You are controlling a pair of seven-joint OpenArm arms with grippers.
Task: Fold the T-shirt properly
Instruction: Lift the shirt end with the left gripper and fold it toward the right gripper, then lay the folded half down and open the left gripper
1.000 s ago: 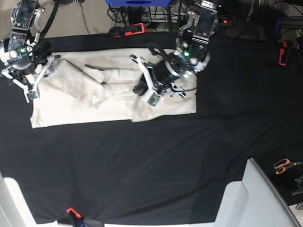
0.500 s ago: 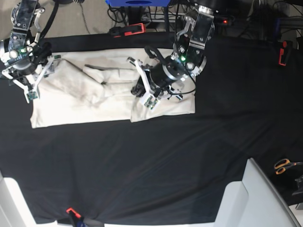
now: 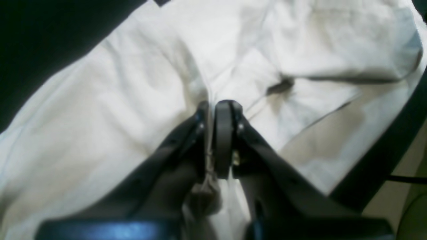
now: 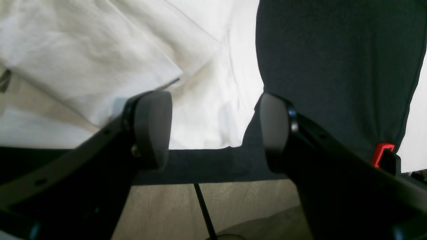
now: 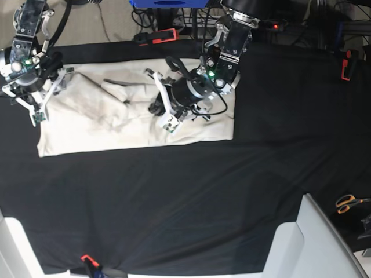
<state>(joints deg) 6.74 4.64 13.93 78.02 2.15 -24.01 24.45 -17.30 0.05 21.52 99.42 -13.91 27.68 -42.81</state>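
Where the black table cloth (image 5: 174, 197) fills the base view, find the T-shirt (image 5: 87, 124) spread as a long cream band along its far part, left end near the cloth's left edge, right end past the middle. Wrinkled, partly folded over itself, one flap edge running across the centre.

At the T-shirt's left end, see the right gripper (image 5: 38, 97) poised over the corner, jaws spread wide, nothing between them. From the right wrist view: two dark pads (image 4: 151, 128) well apart, the cream corner (image 4: 200, 110) showing in the gap, bare cloth under the other pad; whether a pad touches fabric, cannot tell.

Further right, over the T-shirt's right half, note the left gripper (image 5: 157, 108), tilted low toward the centre. Pinched tight on a thin ridge of cream fabric, seen in the left wrist view (image 3: 213, 106) with the pads pressed together and cloth drawn up between them. Small dark mark on the fabric (image 3: 280, 87) just beyond the tips.

Right of the T-shirt: plain black cloth, then a red clamp (image 5: 346, 63) at the cloth's far right edge. Orange-handled scissors (image 5: 348, 202) off the cloth's right side, beside a pale grey panel (image 5: 313, 243). Another red clamp (image 5: 157, 36) on the far edge behind the T-shirt.
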